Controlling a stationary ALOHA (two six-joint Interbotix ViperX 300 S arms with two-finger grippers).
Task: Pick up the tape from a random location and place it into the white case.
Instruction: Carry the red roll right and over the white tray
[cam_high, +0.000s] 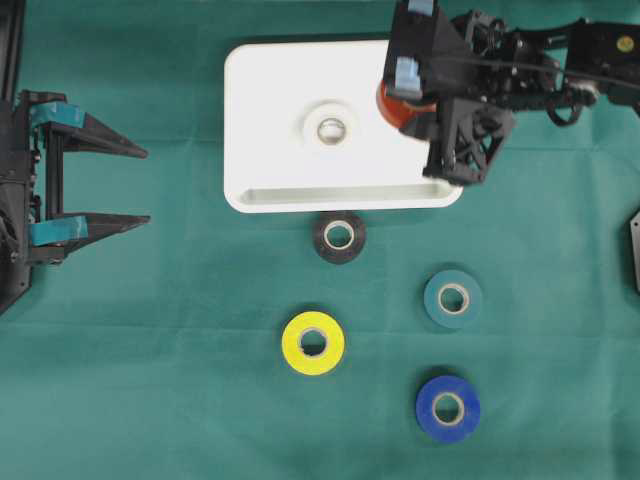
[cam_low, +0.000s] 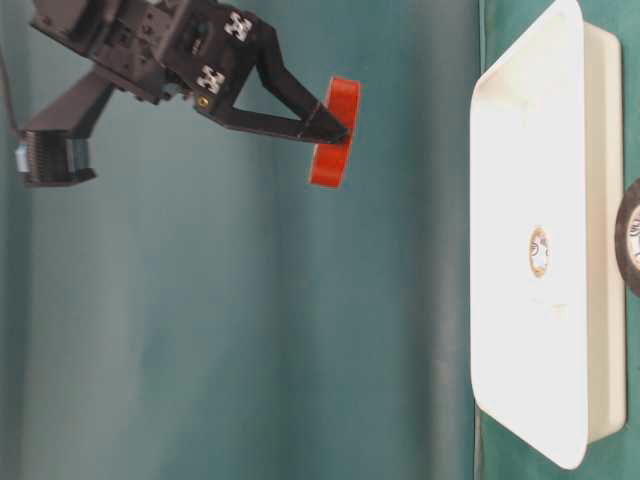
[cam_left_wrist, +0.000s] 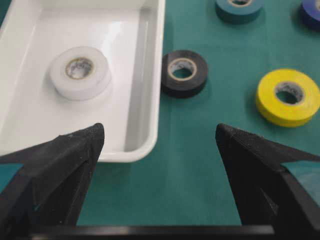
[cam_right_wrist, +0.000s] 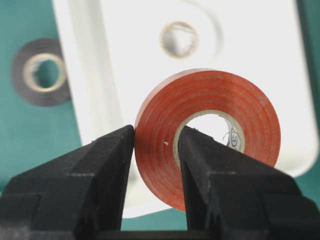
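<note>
We are partway through the job. Our right end effector (cam_right_wrist: 156, 145) is clenched on the red tape (cam_right_wrist: 210, 132), one finger against the roll's outer wall and the other through its core, so the roll hangs face-on to the wrist camera. In the overhead view the red tape (cam_high: 398, 105) sits over the right-hand part of the white case (cam_high: 260, 120), and the table-level view shows it well clear of the case floor, carried in the air and not yet set down. The pick is done, then; what is left for this roll, as we judge it, is to lower it and let go inside the rim.

One white tape (cam_high: 331, 129) already lies flat near the middle of the white case, so at least one placement looks complete.

Outside the white case, four rolls rest on the green bench (cam_high: 150, 350): the black tape (cam_high: 339, 237) just beside the case's near rim, the teal tape (cam_high: 453, 298) farther out to the right, the yellow tape (cam_high: 313, 343) farther from the case than the black one, and the blue tape (cam_high: 448, 408) farthest from the case. If all rolls are meant to go in, most of the work is ahead of us.

Our left end effector (cam_high: 120, 185) is released, jaws spread wide and holding nothing, well apart from the white case on its left side.
</note>
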